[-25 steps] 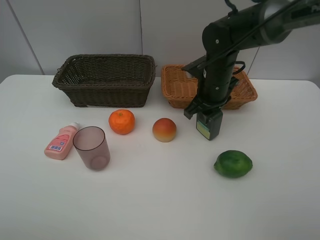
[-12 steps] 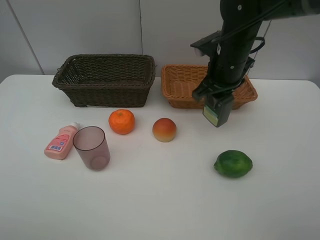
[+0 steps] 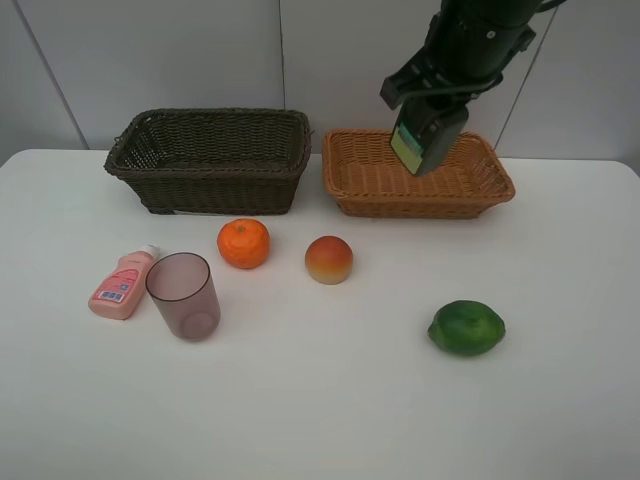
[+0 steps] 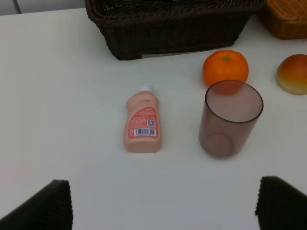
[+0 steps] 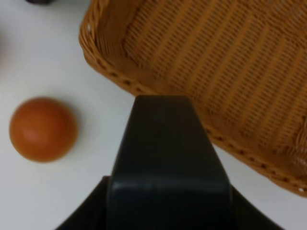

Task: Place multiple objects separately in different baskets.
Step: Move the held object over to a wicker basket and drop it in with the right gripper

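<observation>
My right gripper (image 3: 434,112) is shut on the dark box, which hangs tilted in the air over the light orange-tan basket (image 3: 418,174). In the right wrist view the box (image 5: 168,158) fills the foreground, with the basket (image 5: 216,72) behind it and the peach-like fruit (image 5: 43,128) beside it. The dark brown basket (image 3: 212,158) stands left of the light one. On the table lie the mandarin (image 3: 244,243), peach-like fruit (image 3: 329,260), lime (image 3: 466,328), pink bottle (image 3: 122,285) and mauve cup (image 3: 184,295). My left gripper (image 4: 164,187) is open, short of the pink bottle (image 4: 142,125) and cup (image 4: 232,117).
The white table (image 3: 320,400) ends at a pale wall behind the baskets. The right arm (image 3: 480,30) reaches down from the top of the exterior view. The left arm does not show in that view.
The right gripper has lifted the dark box from beside the peach-like fruit, up and back, until it hangs over the light basket. The left gripper has not moved.
</observation>
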You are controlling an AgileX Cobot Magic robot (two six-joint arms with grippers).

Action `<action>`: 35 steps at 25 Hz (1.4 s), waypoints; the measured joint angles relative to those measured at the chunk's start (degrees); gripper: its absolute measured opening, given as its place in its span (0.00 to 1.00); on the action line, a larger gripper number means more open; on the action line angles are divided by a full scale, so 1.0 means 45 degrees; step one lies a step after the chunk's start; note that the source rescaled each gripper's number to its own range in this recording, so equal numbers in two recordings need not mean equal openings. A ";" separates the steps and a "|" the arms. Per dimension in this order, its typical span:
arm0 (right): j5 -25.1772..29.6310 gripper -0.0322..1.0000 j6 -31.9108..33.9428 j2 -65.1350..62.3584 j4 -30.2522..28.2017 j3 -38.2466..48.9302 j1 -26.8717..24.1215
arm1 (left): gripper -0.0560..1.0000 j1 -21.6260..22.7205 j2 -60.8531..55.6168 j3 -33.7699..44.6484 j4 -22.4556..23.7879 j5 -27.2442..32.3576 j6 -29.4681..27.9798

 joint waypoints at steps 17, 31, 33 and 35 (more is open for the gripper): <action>-0.0426 0.04 0.0000 0.5320 0.1804 -0.7956 0.1759 | 0.99 0.0000 0.0000 0.0000 0.0000 0.0000 0.0000; -0.4540 0.04 -0.1898 0.8057 0.3305 -0.8961 0.1759 | 0.99 0.0000 0.0000 0.0000 0.0000 0.0000 0.0000; -0.5020 0.04 -0.1917 0.8449 0.2984 -0.8961 0.1759 | 0.99 0.0000 0.0000 0.0000 0.0000 0.0000 0.0000; -0.5410 0.04 -0.1943 0.8825 0.2604 -0.8961 0.1759 | 0.99 0.0000 0.0000 0.0000 0.0000 0.0000 0.0000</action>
